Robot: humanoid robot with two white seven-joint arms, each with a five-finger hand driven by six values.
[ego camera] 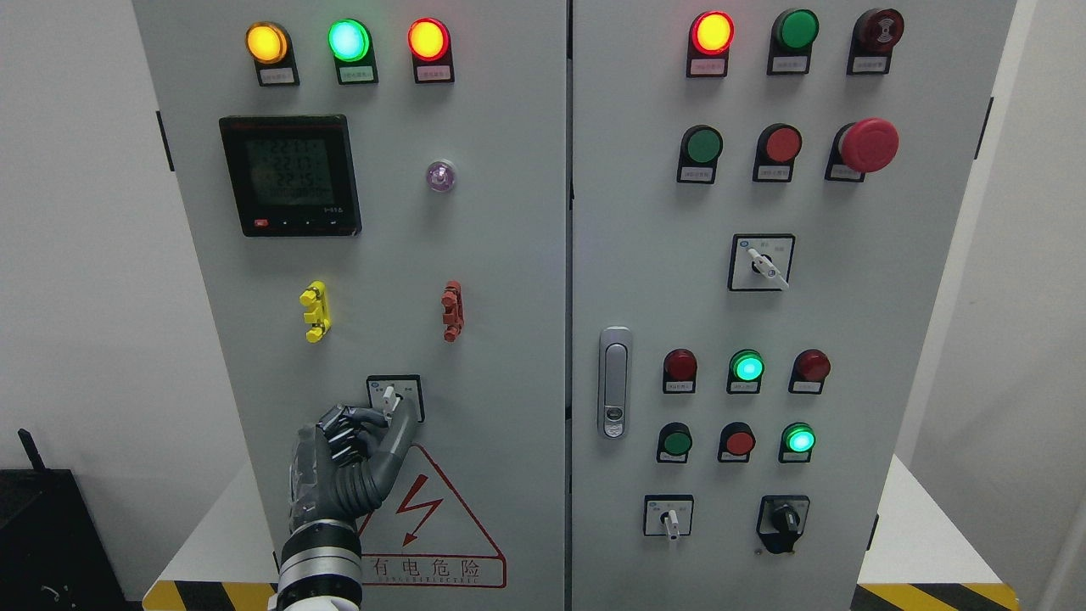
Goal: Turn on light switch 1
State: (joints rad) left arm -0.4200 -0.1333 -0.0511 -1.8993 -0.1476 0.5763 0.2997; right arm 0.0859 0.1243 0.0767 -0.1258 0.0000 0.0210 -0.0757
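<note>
Grey cabinet (475, 255) fills the view, two doors side by side, seam running down just right of centre. Left door carries three lit lamps (348, 40) along the top (amber, green, red), a meter (290, 175) with a lit display below them, a small clear lamp (440, 176) to the meter's right, then a yellow clip (315, 311) and a red clip (453, 311) at mid height, and a hazard triangle (428, 522) low down. Right door holds rows of buttons and lamps, a red mushroom stop (867, 145), a latch (614, 382) by the seam and three further rotary switches. The switch (394, 396) being worked sits low on the left door, between the clips above and the triangle below; its white lever points about straight up, perhaps tilted a touch left. Left hand (361, 441) comes up from the lower left, fingers curled in, thumb stretched up along the switch plate's lower right edge, fingertips (373, 417) right at the lever's base. Contact looks likely, but a closed pinch on the lever cannot be confirmed from this angle. Right hand is out of view. Judgement: reach is done, hand is on station; the turn itself appears not yet made, and which lamp would confirm it is unclear.
</note>
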